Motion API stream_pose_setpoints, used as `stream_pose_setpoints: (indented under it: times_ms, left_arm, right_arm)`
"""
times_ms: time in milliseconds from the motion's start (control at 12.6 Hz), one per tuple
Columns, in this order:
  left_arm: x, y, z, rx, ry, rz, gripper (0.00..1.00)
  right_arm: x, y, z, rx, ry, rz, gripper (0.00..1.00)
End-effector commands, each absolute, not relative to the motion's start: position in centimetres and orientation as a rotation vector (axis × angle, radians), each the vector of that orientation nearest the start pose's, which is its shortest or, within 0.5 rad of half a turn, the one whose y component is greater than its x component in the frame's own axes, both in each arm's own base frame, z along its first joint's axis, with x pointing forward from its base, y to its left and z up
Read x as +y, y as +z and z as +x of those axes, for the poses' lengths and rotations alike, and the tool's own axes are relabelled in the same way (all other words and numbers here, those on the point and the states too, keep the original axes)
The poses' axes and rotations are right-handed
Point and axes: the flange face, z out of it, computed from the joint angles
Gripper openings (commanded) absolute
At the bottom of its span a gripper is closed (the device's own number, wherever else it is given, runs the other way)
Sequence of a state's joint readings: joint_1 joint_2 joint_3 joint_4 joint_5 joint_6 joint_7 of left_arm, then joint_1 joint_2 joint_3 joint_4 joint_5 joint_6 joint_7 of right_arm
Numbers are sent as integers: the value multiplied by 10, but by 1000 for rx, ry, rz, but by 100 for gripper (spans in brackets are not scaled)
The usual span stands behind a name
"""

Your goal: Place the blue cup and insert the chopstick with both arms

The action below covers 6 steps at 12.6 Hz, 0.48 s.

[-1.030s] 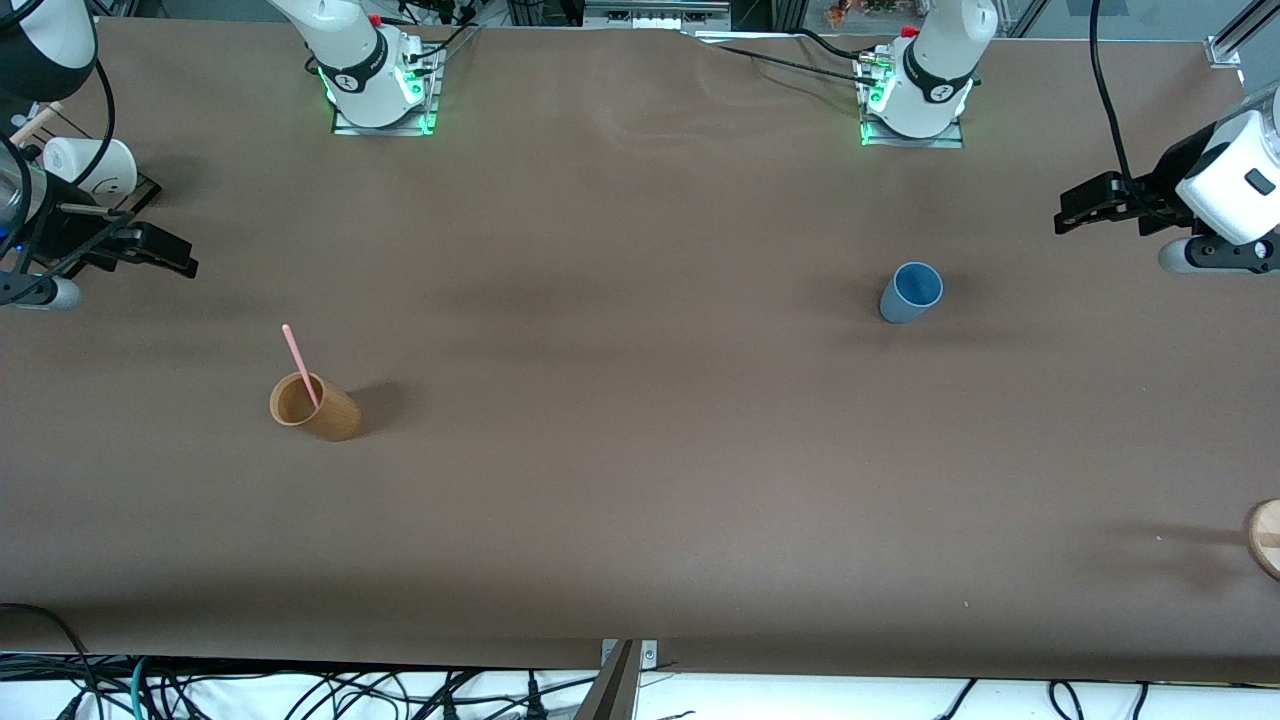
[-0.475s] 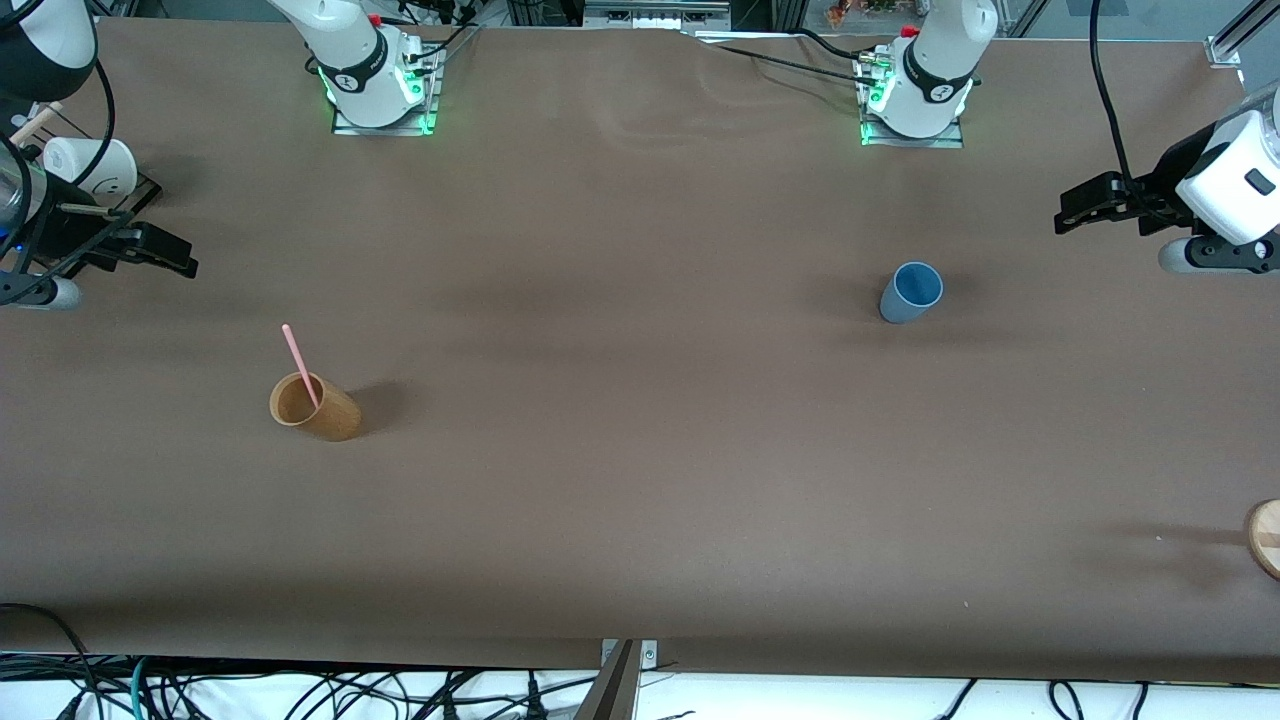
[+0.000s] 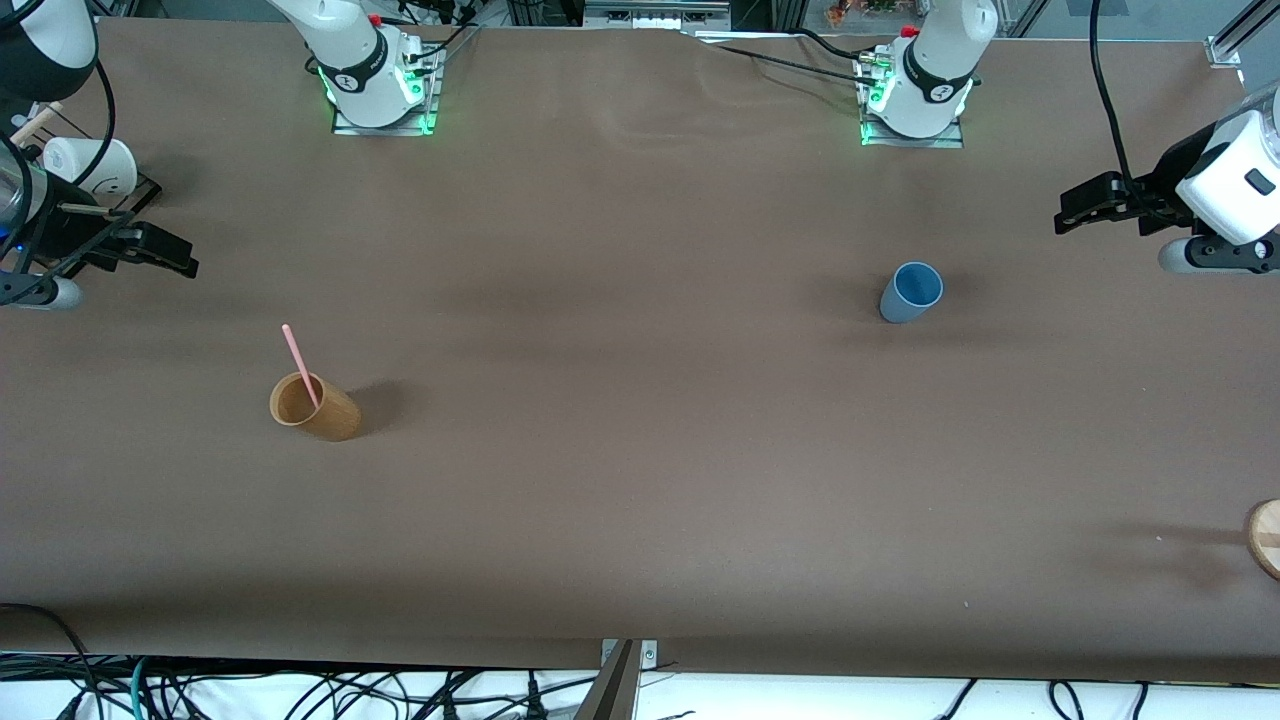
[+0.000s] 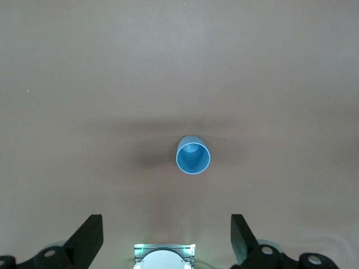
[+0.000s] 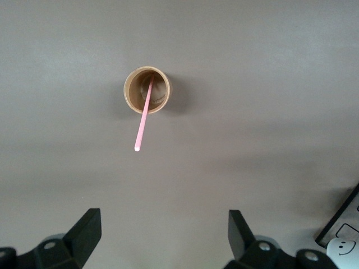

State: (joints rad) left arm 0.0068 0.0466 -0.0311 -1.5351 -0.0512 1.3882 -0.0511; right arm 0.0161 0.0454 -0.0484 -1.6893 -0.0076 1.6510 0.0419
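Note:
The blue cup (image 3: 910, 291) stands upright and empty toward the left arm's end of the table; it also shows in the left wrist view (image 4: 193, 155). The pink chopstick (image 3: 300, 364) leans in a tan cup (image 3: 314, 406) toward the right arm's end; both show in the right wrist view, the chopstick (image 5: 143, 120) in the tan cup (image 5: 147, 89). My left gripper (image 3: 1068, 215) is open and empty, up over the table's left-arm end, apart from the blue cup. My right gripper (image 3: 180, 258) is open and empty over the right-arm end, apart from the tan cup.
A rack with a white cup (image 3: 92, 165) stands at the table's edge by the right gripper. A round wooden piece (image 3: 1265, 536) lies at the left-arm end, nearer the camera. The arm bases (image 3: 378, 90) (image 3: 912, 100) stand along the table's edge farthest from the camera.

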Motion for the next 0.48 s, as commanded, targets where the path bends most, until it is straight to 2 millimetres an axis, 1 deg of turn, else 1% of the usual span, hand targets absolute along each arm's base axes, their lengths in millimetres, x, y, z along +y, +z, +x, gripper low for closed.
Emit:
stream_pose_setpoints:
  times_ms: [0,158,317,396]
  left_arm:
    - [-15,602,553,-47,321,-3159,100]
    - [-14,597,553,-52,342,-3152,100]
    - [-12,577,564,-57,391,-3137,100]
    - [-11,570,567,-38,410,-3137,100]
  right_arm:
    - [-17,552,565,113,128,-3143,100]
    - [-17,552,564,113,130,-3143,100]
    - [-17,552,565,113,128,-3142,100]
    - [-17,552,565,113,128,-3143,100]
